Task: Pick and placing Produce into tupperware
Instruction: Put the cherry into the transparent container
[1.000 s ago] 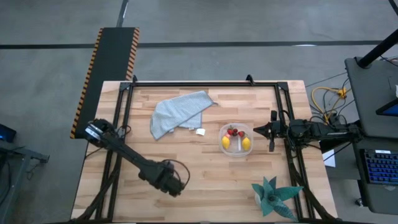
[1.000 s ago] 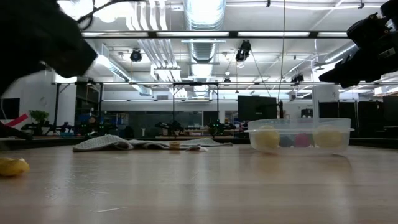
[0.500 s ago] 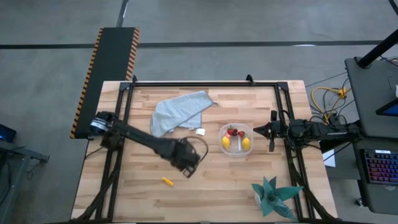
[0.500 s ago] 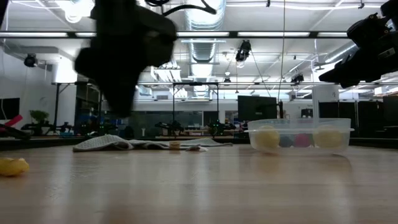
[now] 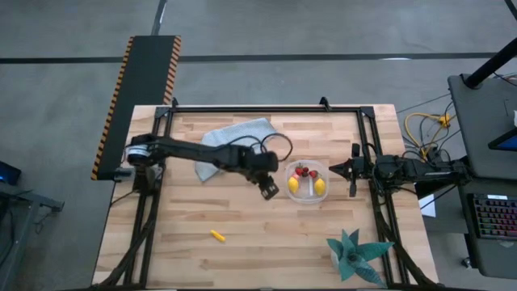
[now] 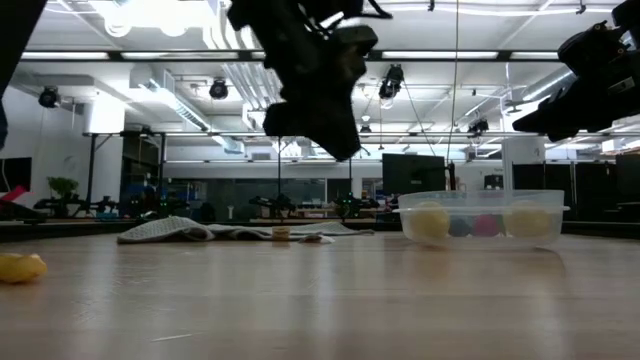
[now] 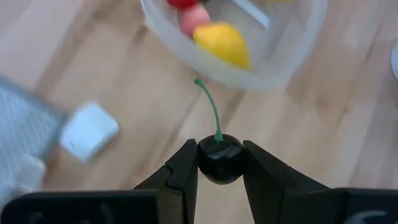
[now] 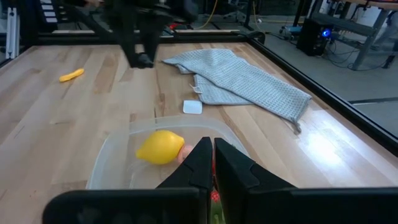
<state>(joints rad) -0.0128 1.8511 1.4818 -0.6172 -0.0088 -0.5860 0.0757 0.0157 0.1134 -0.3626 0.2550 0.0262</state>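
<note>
Since a moment ago, the left gripper [image 5: 270,189] has swung across to just beside the small clear plastic container [image 5: 307,181] holding lemons and strawberries, its fingers clamped on a dark round cherry [image 7: 220,158] with a green stem. The right gripper [image 5: 353,171] waits, fingers together, beside the container's far side.

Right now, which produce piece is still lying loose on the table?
The orange-yellow stick-like piece, alone on bare wood; the lemons sit in the tupperware.
</note>
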